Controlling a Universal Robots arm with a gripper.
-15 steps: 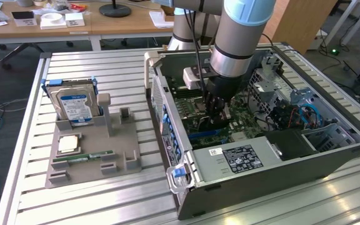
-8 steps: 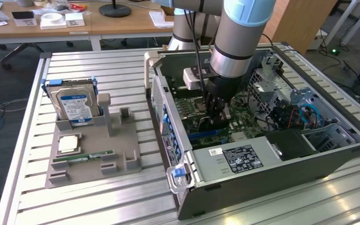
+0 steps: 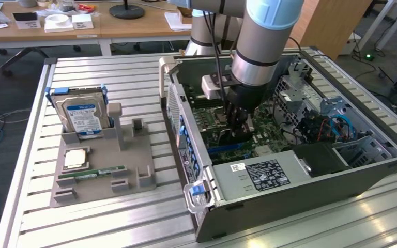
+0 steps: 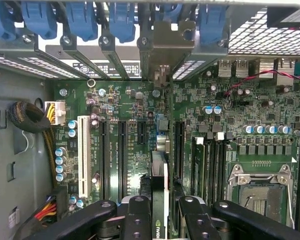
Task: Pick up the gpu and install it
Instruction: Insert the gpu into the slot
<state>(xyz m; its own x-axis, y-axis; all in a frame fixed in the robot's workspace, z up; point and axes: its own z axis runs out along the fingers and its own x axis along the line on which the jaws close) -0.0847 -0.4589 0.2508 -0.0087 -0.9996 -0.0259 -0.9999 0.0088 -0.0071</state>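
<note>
So, gpu: it stands on edge inside the computer case, low over the motherboard. The thin edge faces up, presumably so that the connector edge can meet a slot. I can't tell whether it is seated yet.
gripper: reaching straight down into the case, it pinches the gpu. One of its black fingers presses each flat face, a hold that keeps the card upright and leaves its lower edge free.
expansion slots: these long black sockets run in parallel on the case floor. The card lines up along them, close beside the one nearest the memory sockets.
rear bracket openings: these sit on the case's back wall, straight ahead of the card's far end, where its metal strip seems meant to sit.
blue latches: they form a row along that same back wall, above the openings.
processor socket: it lies deeper in the case, off to the side of the card, bare and well apart from it.
grey parts holder: it rests outside the case on the slatted table, to the exterior view's left.
hard drive: it stands upright in that holder, well away from the case.
RAM stick: it lies flat in the holder, also outside the case.
</note>
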